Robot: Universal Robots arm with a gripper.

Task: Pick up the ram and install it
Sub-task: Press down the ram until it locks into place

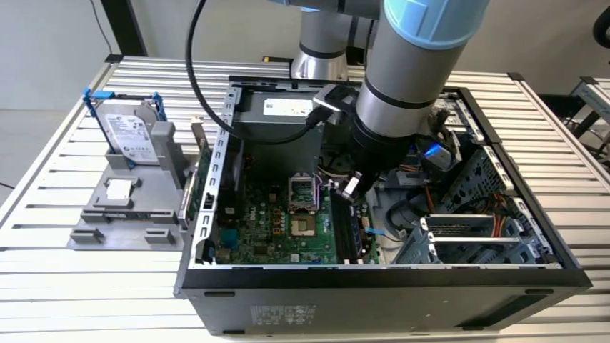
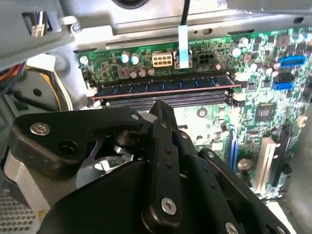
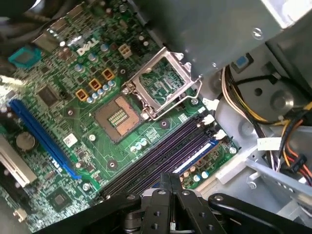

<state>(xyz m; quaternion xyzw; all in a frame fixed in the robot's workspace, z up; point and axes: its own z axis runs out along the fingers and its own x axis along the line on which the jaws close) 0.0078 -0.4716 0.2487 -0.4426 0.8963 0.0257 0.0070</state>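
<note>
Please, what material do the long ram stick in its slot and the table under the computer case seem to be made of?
The long dark ram stick: apparently matte circuit board carrying flat dark chips, probably plastic-cased. The ribbed silver table: likely bare metal, perhaps aluminium, judging by its dull grey sheen and straight slats.

The arm (image 1: 401,93) reaches steeply downward, its gripper (image 1: 349,187) low with jaws closed together.

Pale slatted metal bench (image 1: 86,286) of ribbed aluminium rails, running across the exterior view. Behind it a plain light grey wall (image 1: 48,43), crossed by a dark upright post (image 1: 128,25). At the exterior view's right, part of another slatted metal frame (image 1: 593,96). Even, soft indoor lighting, no hard shadows
</note>
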